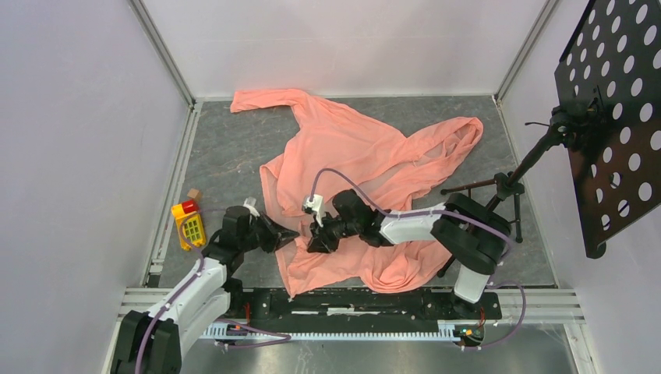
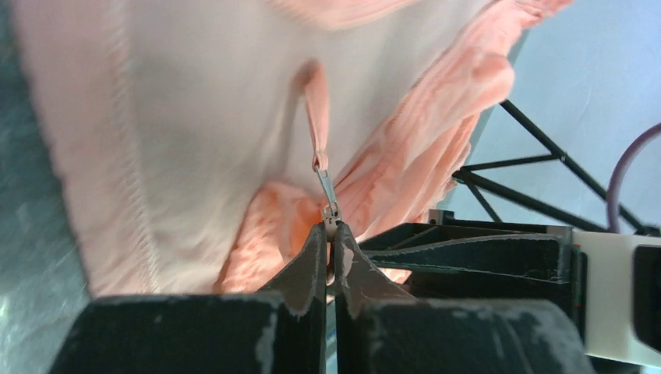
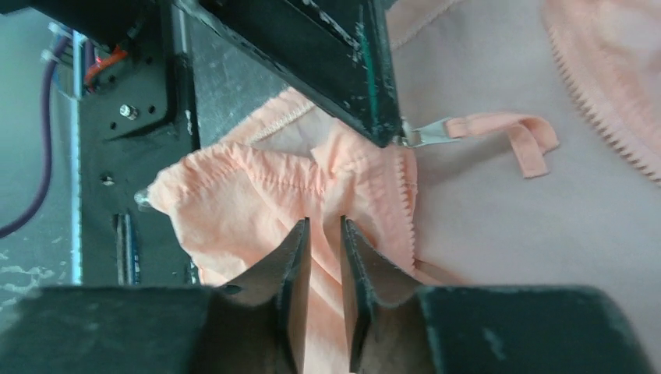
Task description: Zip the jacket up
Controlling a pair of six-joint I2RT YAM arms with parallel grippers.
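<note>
A salmon-pink jacket [image 1: 355, 148] lies crumpled and spread across the grey table [image 1: 226, 156]. Near its lower front edge, the left gripper [image 2: 330, 234] is clamped tight on the metal zipper pull [image 2: 327, 187]; just beside it, the right gripper [image 3: 325, 234] is slightly open over the jacket fabric.

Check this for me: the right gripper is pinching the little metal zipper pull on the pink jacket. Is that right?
No. The left gripper is the one pinching the little metal zipper pull on the pink jacket, as the left wrist view shows. The right gripper holds nothing.
</note>
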